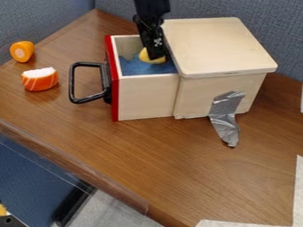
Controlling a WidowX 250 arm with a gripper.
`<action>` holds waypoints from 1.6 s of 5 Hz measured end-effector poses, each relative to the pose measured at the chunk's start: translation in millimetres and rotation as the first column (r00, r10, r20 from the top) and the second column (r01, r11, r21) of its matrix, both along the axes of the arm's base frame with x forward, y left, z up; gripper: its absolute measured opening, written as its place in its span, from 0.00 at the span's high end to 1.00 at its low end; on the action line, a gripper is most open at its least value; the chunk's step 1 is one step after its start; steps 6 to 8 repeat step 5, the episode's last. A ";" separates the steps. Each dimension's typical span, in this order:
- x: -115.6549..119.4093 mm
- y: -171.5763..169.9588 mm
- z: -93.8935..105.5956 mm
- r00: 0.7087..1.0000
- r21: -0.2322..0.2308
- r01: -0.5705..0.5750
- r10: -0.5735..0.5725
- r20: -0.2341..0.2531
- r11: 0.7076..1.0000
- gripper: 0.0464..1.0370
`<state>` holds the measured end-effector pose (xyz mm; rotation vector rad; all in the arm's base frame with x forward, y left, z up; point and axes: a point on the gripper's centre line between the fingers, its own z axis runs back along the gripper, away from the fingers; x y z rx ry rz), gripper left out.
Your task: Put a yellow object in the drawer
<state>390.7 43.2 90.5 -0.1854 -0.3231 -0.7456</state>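
And here's the black claw (155, 56), top centre of the frame, hanging down from the top edge and dipping right inside the open drawer (146, 96)! Right at its tip, the yellow object (144, 55), down in the drawer, partly hidden behind the claw. Clamped on it or merely beside it? From this angle I cannot tell, nor whether the claw is apart or together. Beneath the yellow object, a blue lining (137, 68) covers the drawer's bottom.

Out to the left we go: a red front panel (114, 97) on the drawer, and a big black handle (71, 84) jutting from it. On the other side, the pale wooden box (219, 46) that houses the drawer, its flat top filling the upper right of centre, with silver tape (224, 116) running down its near side and onto the brown wooden table (177, 164).

Wide left now, near the table's edge: a round orange piece (21, 52) with a paler centre, and just below it, apart, a striped orange and white piece (40, 80). Blue-grey partitions (207, 9) stand along the back, and at the lower right, white paper (299, 195) lies at the frame's edge!
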 end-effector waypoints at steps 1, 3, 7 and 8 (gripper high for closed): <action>-2.3 6.0 0.3 1.000 0.003 0.022 -0.022 -0.021 1.000 0.36; -16.7 9.3 6.7 0.994 -0.013 0.097 -0.098 -0.057 0.995 0.03; -49.4 53.5 53.5 0.999 0.060 0.040 -0.040 -0.002 0.997 0.04; -49.4 53.5 53.5 0.999 0.060 0.040 -0.040 -0.002 0.997 0.04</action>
